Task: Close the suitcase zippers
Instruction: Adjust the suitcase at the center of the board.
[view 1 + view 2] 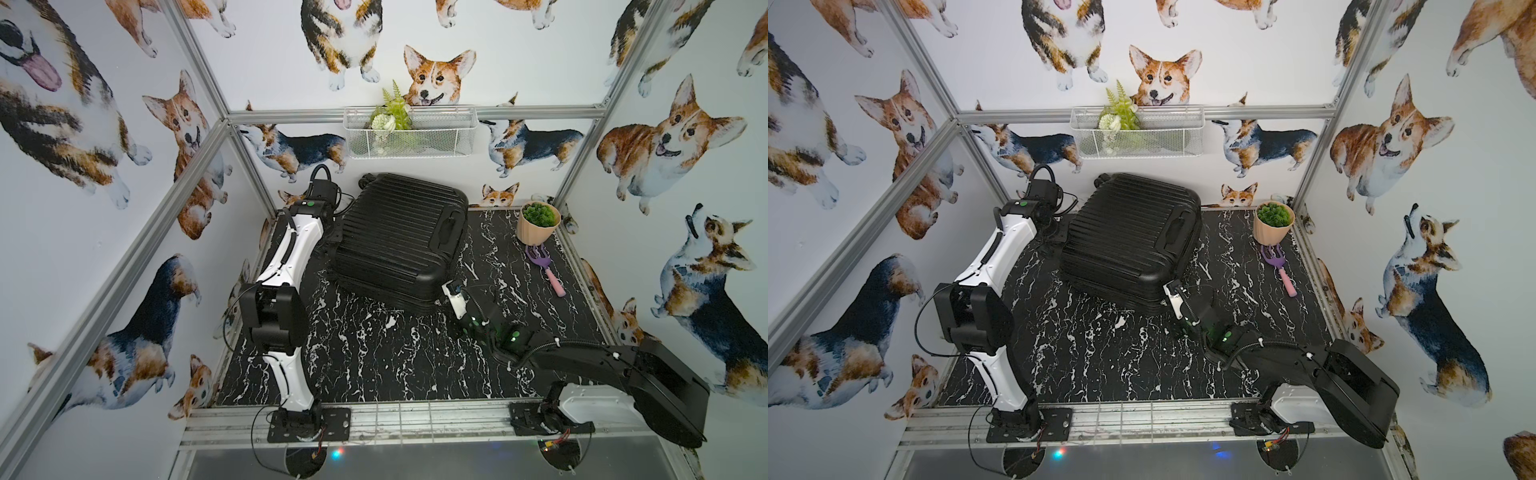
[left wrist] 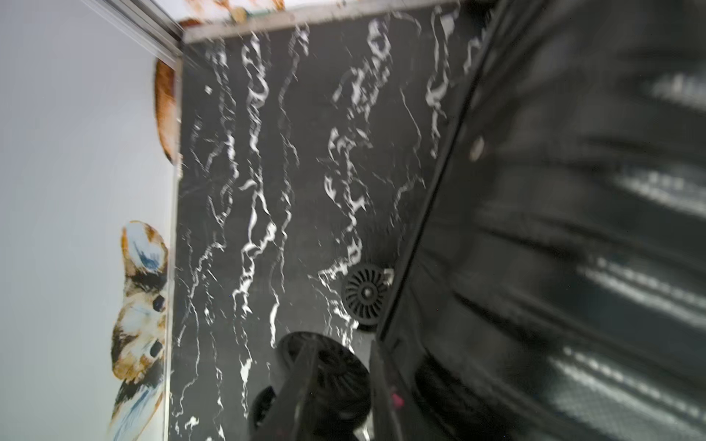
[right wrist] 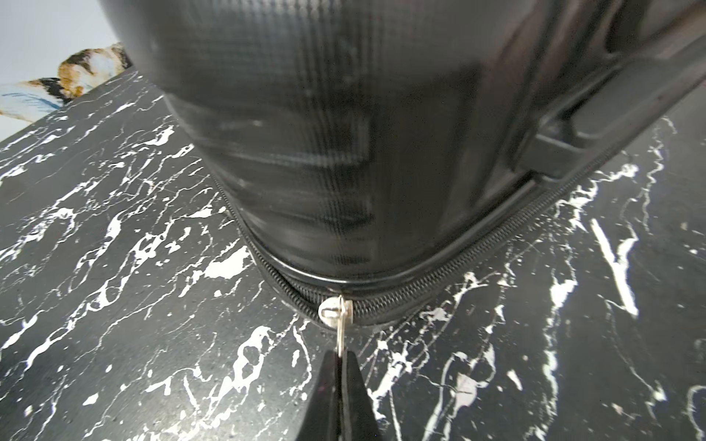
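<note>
The black ribbed suitcase (image 1: 395,237) (image 1: 1129,237) lies flat at the back of the table with its lid down. My right gripper (image 3: 340,353) (image 1: 446,286) is at the suitcase's near right corner, shut on the silver zipper pull (image 3: 340,317). The zippers' black track (image 3: 458,263) curves round that corner. My left gripper (image 2: 340,366) is at the suitcase's far left end, its fingers (image 2: 301,382) closed on either side of a black wheel (image 2: 332,385). A second wheel (image 2: 366,294) lies beyond it. In both top views the left fingers are hidden by the arm (image 1: 291,245).
A beige pot with a green plant (image 1: 538,222) stands at the back right, with a purple and pink garden fork (image 1: 544,266) in front of it. A white wire basket (image 1: 411,131) hangs on the back wall. The black marble tabletop (image 1: 374,353) is fenced by aluminium posts.
</note>
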`<state>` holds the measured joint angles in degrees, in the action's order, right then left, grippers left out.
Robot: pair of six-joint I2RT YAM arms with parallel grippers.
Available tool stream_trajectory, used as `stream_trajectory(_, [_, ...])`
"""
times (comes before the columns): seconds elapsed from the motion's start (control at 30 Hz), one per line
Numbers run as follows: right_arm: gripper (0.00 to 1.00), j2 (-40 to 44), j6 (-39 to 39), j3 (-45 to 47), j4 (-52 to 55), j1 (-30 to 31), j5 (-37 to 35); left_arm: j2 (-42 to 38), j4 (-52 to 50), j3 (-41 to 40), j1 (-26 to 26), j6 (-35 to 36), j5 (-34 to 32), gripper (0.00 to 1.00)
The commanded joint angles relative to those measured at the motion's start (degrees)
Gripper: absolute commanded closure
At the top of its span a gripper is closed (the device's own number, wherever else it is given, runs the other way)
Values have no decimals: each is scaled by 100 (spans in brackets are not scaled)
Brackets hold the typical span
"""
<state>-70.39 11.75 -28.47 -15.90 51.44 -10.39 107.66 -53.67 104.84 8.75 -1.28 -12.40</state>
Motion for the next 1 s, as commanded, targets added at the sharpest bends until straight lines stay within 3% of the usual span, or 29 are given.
stream_trajectory(0.0, [100,106,-83,-18,-70,-190,-84,-97,-586,-191,135,334,581,72])
stream_trajectory(0.5, [100,395,-96,17,490,-1220,91,-820,-985,-1220,696,673,1852,71])
stream_trajectory(0.77, [100,326,136,-44,657,-1594,-304,-1221,-1172,-1431,805,809,2457,71])
stream_trajectory(0.97, [100,289,105,-37,628,-1758,-284,-1500,-1060,-1384,731,912,2058,66])
